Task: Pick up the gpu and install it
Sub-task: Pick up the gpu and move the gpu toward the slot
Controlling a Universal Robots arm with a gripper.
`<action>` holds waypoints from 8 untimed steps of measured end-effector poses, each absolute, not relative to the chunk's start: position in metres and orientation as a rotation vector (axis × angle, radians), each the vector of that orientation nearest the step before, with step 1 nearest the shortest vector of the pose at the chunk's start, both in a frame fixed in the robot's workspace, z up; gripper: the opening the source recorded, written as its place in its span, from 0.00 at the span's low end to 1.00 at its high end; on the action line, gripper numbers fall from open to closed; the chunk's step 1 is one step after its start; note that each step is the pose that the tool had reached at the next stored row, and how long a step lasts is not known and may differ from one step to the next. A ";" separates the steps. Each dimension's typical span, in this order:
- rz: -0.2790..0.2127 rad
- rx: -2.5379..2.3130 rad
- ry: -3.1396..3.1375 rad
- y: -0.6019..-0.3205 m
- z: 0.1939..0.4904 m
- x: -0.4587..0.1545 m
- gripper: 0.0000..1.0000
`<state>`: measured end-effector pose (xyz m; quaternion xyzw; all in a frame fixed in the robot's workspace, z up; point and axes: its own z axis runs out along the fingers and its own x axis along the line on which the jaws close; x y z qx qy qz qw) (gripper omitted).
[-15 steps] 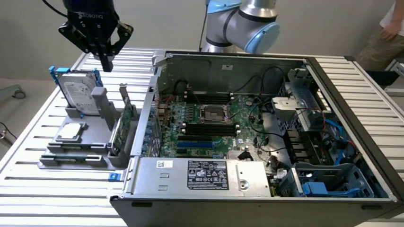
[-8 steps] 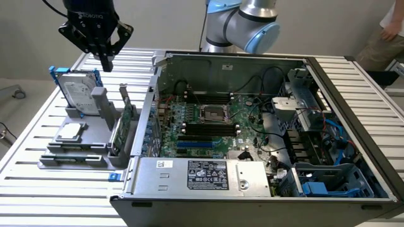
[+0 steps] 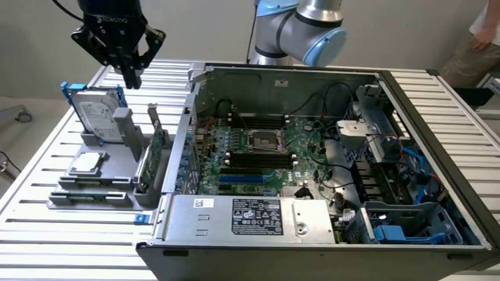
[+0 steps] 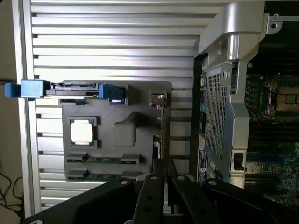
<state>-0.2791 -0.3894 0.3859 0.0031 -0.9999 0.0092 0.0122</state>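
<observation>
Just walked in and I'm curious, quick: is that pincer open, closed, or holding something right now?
Pincer: holds nothing, hanging above the grey parts stand; it is closed.

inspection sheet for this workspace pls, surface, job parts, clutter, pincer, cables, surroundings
surface: slatted metal table carrying a grey parts holder and an open computer case
job's things: gpu standing on edge in the holder, on the side next to the case, not held; motherboard exposed inside the case
clutter: hard drive in blue frame upright, cpu chip lying flat, memory sticks, all in the holder
grippers: pincer hangs above the holder, holding nothing
cables: black and blue cables inside the case
surroundings: robot arm beyond the case; a person at the exterior view's right
</observation>
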 end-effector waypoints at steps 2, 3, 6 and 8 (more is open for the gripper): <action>0.029 0.010 -3.117 -0.389 0.386 -0.279 0.24; 0.029 0.010 -3.117 -0.389 0.386 -0.279 0.30; 0.029 0.010 -3.117 -0.389 0.386 -0.279 0.42; 0.033 0.009 -3.115 -0.389 0.383 -0.281 0.42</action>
